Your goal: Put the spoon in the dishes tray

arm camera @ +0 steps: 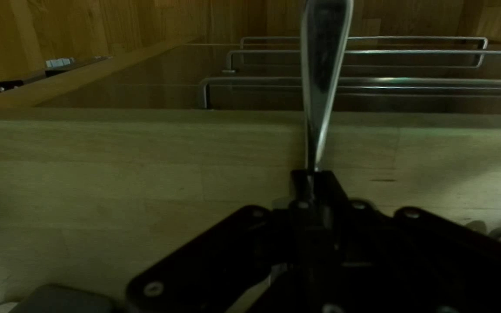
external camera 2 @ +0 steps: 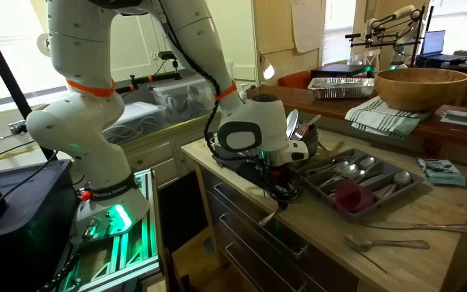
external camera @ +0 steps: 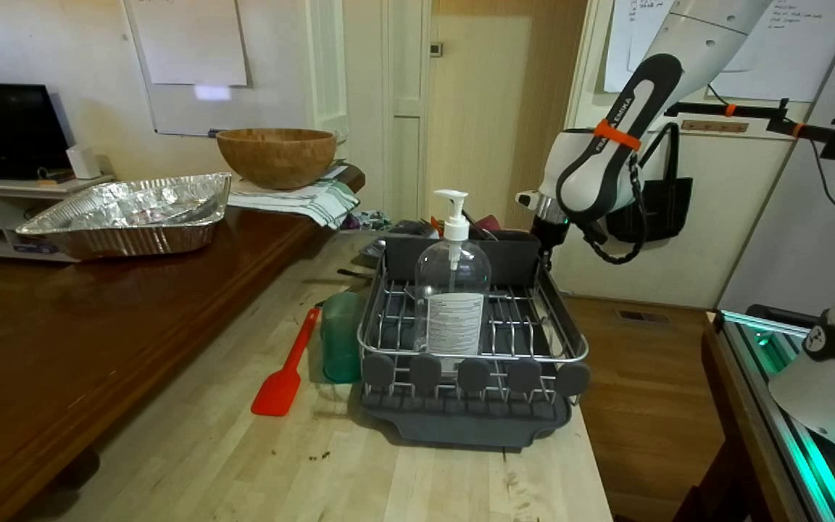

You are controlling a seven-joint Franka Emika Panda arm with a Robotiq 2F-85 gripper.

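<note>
My gripper (arm camera: 312, 176) is shut on the thin metal neck of a silver utensil, taken as the spoon (arm camera: 325, 65). Its flat handle end points away from the jaws; its head is hidden. In an exterior view the gripper (external camera 2: 283, 204) is low over the counter's edge, and the spoon's end (external camera 2: 268, 218) sticks out past that edge. The dishes tray (external camera: 468, 428), a silver wire rack on a dark drip tray, stands on the counter. The gripper is at its far end in that view, with fingertips hidden. The arm partly covers the rack in an exterior view (external camera 2: 249, 172).
A clear pump bottle (external camera: 454, 312) stands in the rack. A green cup (external camera: 341, 337) and red spatula (external camera: 283, 384) lie beside it. A grey cutlery tray (external camera 2: 410, 178) holds several utensils and a pink cup (external camera 2: 353, 196). A knife (external camera 2: 420, 227) and another spoon (external camera 2: 395, 243) lie nearby.
</note>
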